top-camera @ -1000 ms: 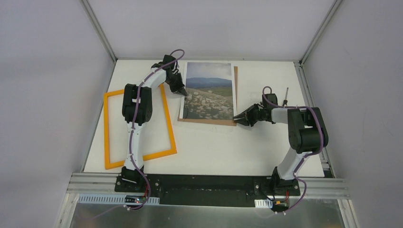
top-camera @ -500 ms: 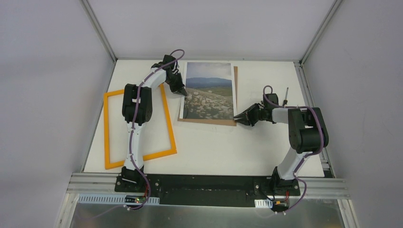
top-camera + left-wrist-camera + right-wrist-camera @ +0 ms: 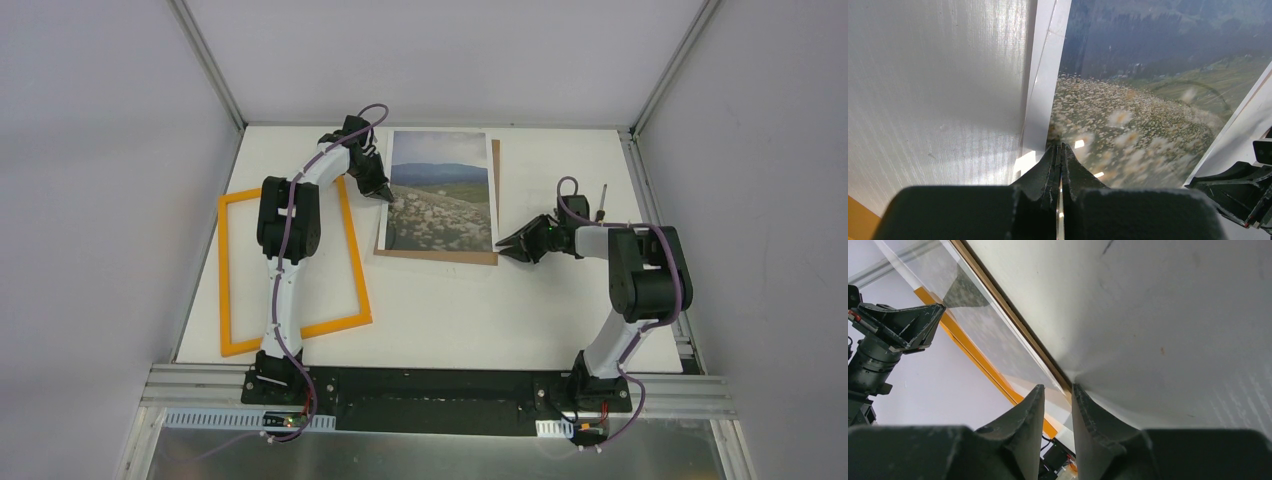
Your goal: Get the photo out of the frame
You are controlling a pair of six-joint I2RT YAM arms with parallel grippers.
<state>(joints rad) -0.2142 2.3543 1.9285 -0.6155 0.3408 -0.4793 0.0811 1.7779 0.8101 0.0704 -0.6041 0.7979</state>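
Slightly, the right tool (image 3: 503, 245) has backed from the photo (image 3: 440, 190).

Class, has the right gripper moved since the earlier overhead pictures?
Yes, slightly: the right gripper has shifted away from the near right corner of the backing board, toward the right edge of the table.

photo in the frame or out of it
Out. The photo lies on the brown backing board mid-table; the orange frame lies apart to its left, table showing through its opening.
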